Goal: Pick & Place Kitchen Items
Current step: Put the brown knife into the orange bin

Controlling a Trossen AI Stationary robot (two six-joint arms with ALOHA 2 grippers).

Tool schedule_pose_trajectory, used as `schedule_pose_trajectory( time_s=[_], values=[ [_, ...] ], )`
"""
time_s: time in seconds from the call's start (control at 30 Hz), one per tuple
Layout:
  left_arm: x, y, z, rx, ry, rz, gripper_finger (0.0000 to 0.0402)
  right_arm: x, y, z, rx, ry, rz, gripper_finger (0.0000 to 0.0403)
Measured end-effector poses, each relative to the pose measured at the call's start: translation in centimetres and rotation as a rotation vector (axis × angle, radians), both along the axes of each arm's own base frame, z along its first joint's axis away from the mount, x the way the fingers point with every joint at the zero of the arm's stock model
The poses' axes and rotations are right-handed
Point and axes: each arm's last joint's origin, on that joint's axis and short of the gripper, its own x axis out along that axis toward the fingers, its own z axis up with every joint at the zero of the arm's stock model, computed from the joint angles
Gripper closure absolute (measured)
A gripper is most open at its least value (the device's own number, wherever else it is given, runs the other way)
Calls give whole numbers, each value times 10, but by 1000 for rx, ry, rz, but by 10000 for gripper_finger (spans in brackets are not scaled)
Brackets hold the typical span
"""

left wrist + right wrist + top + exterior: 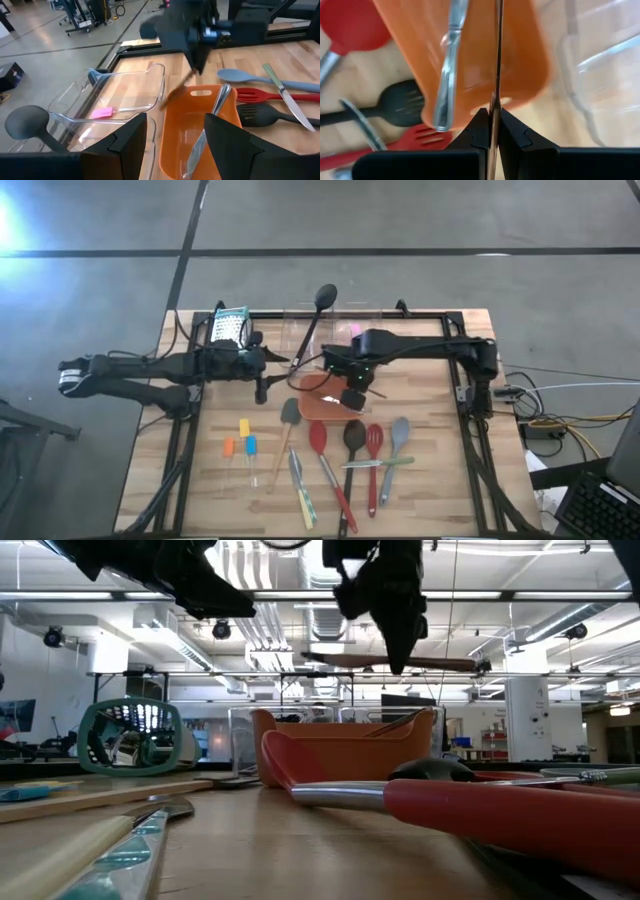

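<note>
My right gripper (352,392) points down over the orange tray (322,406) and is shut on a thin brown tool (175,93). My left gripper (262,378) hovers open at the tray's left, with nothing between its fingers (125,142). A metal utensil (210,120) lies in the tray. A black ladle (324,296) leans out of the clear tubs (320,332); a pink piece (102,113) lies inside one. Spoons and spatulas (360,442), thin green-yellow tools (301,492) and small orange, yellow and blue pieces (243,438) lie on the near half of the table. My right gripper pinches the thin brown tool (496,102) between its two fingertips, coming from above with the fingers pointing down. The tool reaches out from the fingers over the orange tray and hangs clear of it. Which part of the tool is gripped I cannot tell.
A metal box grater with teal trim (230,323) stands at the far left, close behind my left arm. A black frame (470,380) borders the wooden tabletop. Bare wood shows at the table's near left (200,490) and near right (450,490).
</note>
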Motion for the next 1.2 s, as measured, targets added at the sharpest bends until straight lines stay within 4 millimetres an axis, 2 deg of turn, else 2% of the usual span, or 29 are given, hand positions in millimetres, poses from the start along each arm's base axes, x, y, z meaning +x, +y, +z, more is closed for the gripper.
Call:
schedule_pose_trajectory(
  time_s=[0.23, 0.53, 0.83, 1.2],
  values=[
    [0, 0, 0, -11, -1, 3, 197, 27, 0, -23, 184, 101, -42, 391],
    [-1, 0, -3, -16, 34, 2, 197, 45, -4, -43, 211, 219, -44, 391],
    [-1, 0, -4, -18, 42, 1, 197, 57, -14, -61, 233, 241, -62, 391],
    [-1, 0, -4, -18, 39, 1, 197, 58, -17, -72, 261, 255, -73, 389]
  ],
)
